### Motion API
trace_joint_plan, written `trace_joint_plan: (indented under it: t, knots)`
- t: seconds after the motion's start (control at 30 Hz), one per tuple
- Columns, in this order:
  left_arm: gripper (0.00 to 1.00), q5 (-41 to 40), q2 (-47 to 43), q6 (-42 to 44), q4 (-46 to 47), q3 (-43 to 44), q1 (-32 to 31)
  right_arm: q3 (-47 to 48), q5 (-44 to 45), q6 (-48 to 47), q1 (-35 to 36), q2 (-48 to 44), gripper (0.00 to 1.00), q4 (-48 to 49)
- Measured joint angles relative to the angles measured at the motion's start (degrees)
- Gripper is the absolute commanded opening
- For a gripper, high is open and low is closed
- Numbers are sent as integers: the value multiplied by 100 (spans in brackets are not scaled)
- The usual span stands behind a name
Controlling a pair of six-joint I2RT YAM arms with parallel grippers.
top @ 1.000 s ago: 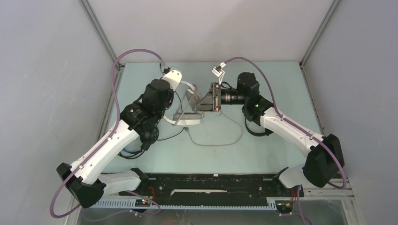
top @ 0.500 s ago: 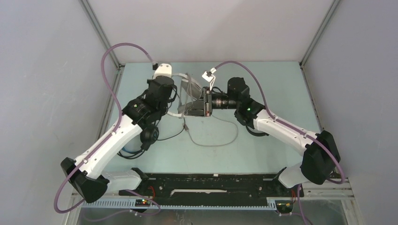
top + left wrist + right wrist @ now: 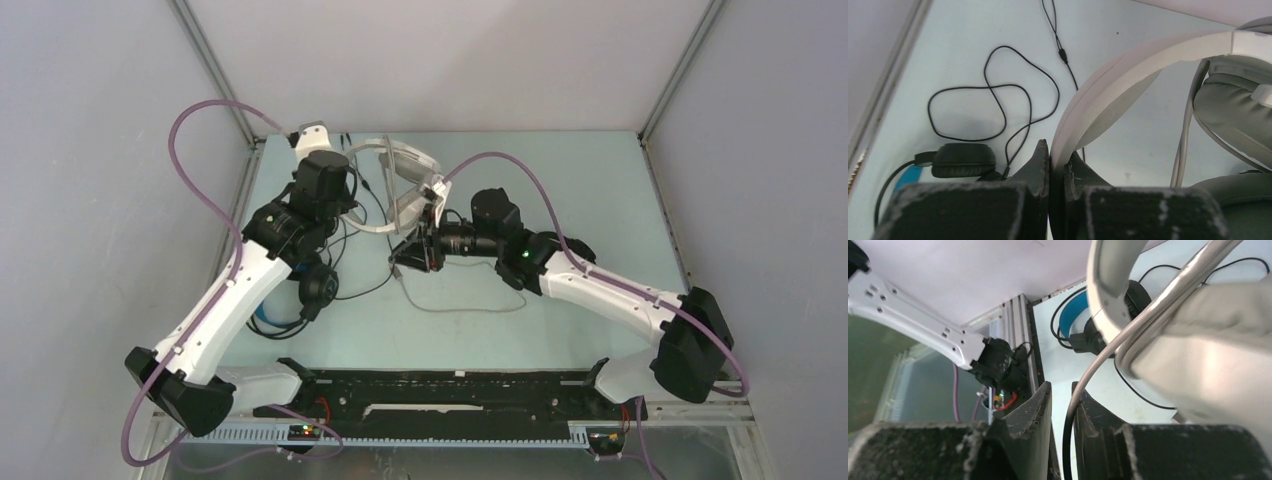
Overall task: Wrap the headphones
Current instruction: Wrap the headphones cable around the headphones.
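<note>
The white-grey headphones [image 3: 405, 165] hang above the back of the table. My left gripper [image 3: 1057, 155] is shut on their white headband [image 3: 1128, 75], and two grey ear cushions show at the right. Their grey cable [image 3: 1128, 335] runs down from the ear cup [image 3: 1198, 355] and between the fingers of my right gripper [image 3: 1062, 390]. The right gripper's jaws stand a little apart, with the cable resting against the right finger only. In the top view the right gripper [image 3: 405, 258] sits just below the headphones. The black headphones with a blue headband [image 3: 318, 287] lie by the left arm, their thin black cable [image 3: 998, 100] looped on the table.
The slack of the grey cable [image 3: 460, 300] curves over the table's middle. Grey walls and aluminium posts [image 3: 215, 70] close in the table. A black rail [image 3: 450, 395] runs along the near edge. The left arm's white link [image 3: 923, 325] crosses the right wrist view.
My left arm has turned the white-grey headphones roughly in place. My right gripper has swung left and nearer, and its jaws have parted slightly around the cable.
</note>
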Motion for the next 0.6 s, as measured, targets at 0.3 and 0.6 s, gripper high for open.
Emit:
trace_joint_plan:
  t: [0.3, 0.6]
  knots:
    - [0, 678, -186, -520, -122, 168, 149, -1003, 481, -1475, 306, -369, 29, 640]
    - [0, 1169, -365, -807, -214, 417, 199, -1773, 640, -2107, 302, -369, 30, 1255]
